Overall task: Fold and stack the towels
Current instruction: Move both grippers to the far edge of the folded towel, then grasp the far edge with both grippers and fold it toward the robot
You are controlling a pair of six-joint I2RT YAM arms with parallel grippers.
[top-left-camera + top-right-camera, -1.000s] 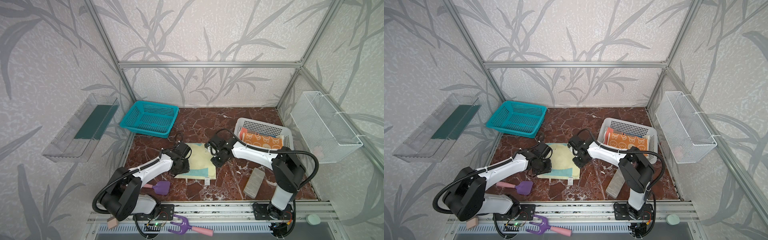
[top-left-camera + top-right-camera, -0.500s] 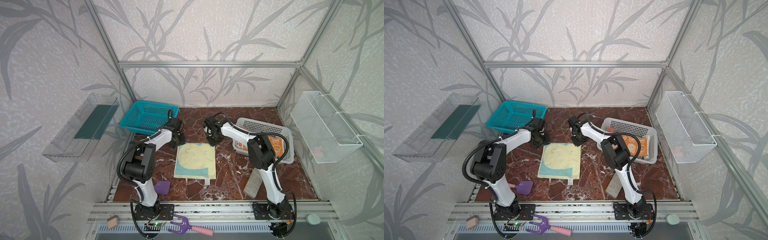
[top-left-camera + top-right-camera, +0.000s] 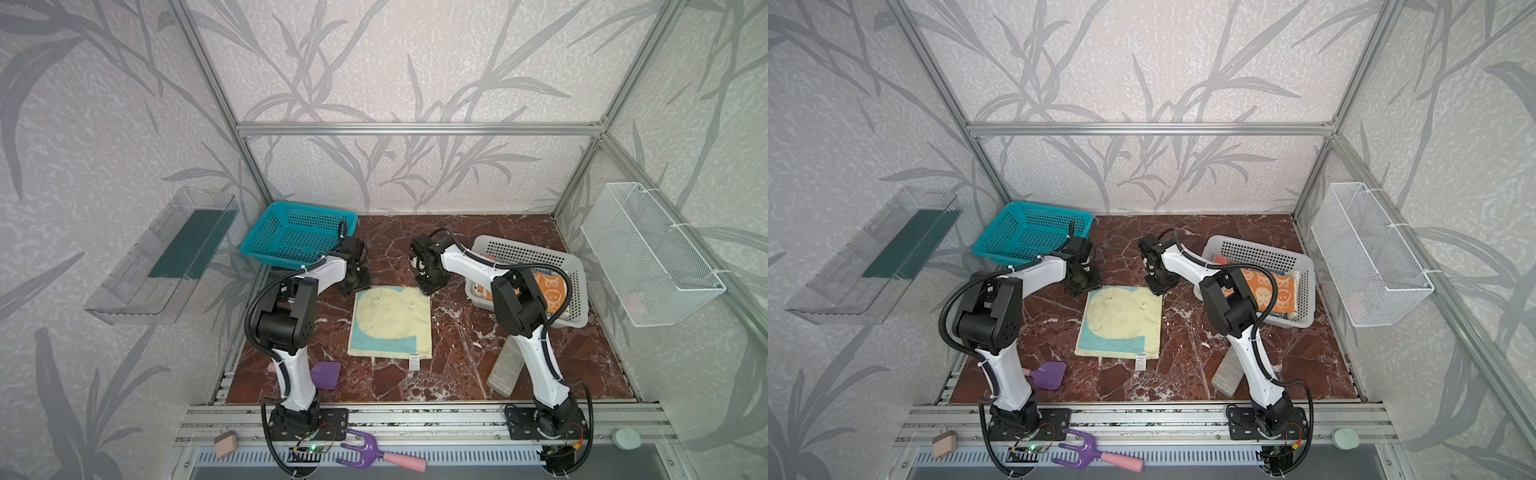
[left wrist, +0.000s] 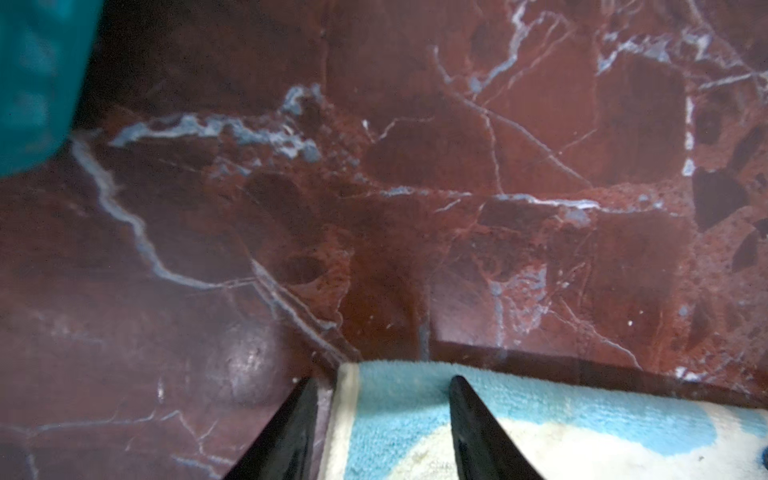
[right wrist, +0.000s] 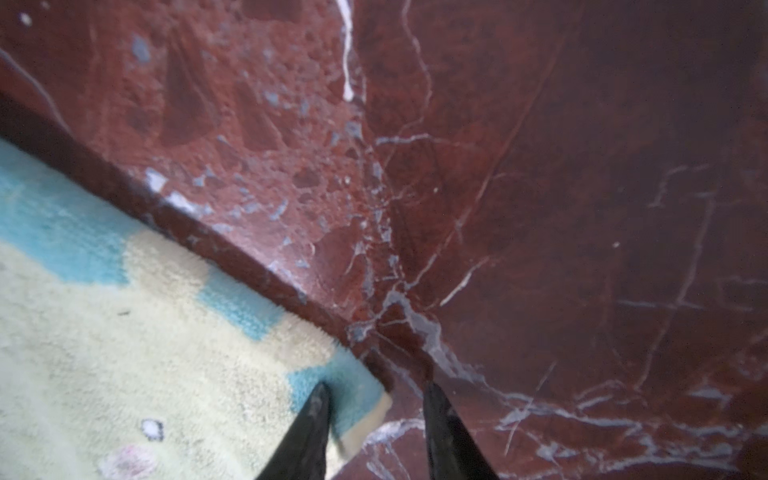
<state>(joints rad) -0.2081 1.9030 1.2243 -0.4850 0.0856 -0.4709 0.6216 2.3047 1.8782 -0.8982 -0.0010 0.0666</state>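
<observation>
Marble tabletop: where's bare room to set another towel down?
Bare: the back strip between teal basket and white basket; the stretch between spread towel and grey block; the front-right corner beyond it. Crowded: the towel's far corners, under left hand and right hand; front left, by the purple scoop.

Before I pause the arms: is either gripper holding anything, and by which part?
Nothing is held. The left gripper and right gripper stand open astride the two far corners of the flat yellow towel.

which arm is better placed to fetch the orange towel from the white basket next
Right, likely. The white basket holding the orange towel sits on the right arm's side; the left hand is across the yellow towel, by the teal basket.
</observation>
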